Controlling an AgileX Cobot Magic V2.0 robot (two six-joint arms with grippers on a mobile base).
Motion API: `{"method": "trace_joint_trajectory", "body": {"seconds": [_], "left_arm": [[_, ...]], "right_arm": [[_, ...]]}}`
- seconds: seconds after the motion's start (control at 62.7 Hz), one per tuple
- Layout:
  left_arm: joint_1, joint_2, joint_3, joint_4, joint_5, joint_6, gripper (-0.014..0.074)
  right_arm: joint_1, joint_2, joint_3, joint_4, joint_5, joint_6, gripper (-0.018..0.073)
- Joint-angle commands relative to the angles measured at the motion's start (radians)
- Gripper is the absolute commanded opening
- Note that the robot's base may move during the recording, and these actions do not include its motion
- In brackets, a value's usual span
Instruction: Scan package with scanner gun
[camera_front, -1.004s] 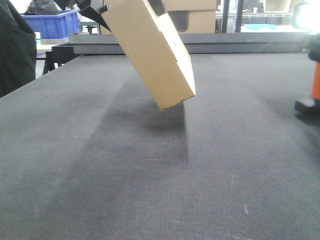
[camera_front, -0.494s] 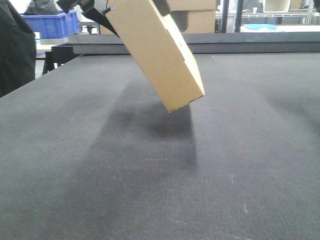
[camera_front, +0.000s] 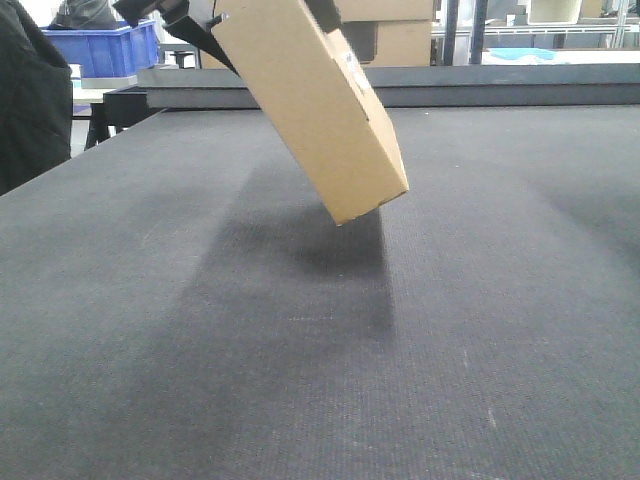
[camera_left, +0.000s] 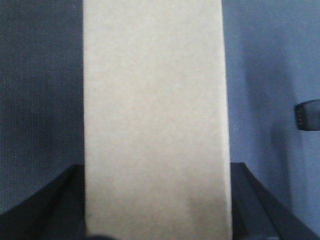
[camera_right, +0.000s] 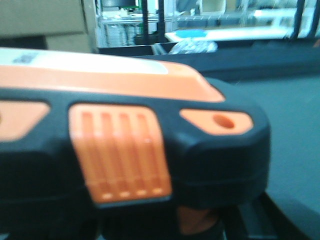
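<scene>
L claw (camera_left: 156, 166) is clenched on the package (camera_front: 310, 110). In the L wrist view its two black fingers (camera_left: 55, 200) press the box's long sides, w/ the plain brown face filling the middle. From the front, the claw grips the package's upper end at top left. The box hangs tilted, low corner pointing down and right over its shadow on the dark grey table (camera_front: 150, 350). A small white label (camera_front: 352, 68) sits on the narrow side facing right.

R claw (camera_right: 272, 220) shows only as a dark strut at lower right. It looks to be grasping the scanner gun (camera_right: 150, 150), which fills that view sideways, black body w/ an orange ribbed pad (camera_right: 120, 155).

Behind the table: blue crate (camera_front: 100, 45) at left, cardboard boxes (camera_front: 400, 40) at the back.
</scene>
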Motion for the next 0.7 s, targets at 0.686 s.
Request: {"method": "trace_joint_trajectory", "body": {"seconds": [0.686], "left_arm": [[-0.004,-0.003,-0.002,-0.005,-0.014,-0.008,-0.0111]], "right_arm": [[0.126,0.161,-0.010,0.092,-0.238,0.114,-0.0154]]}}
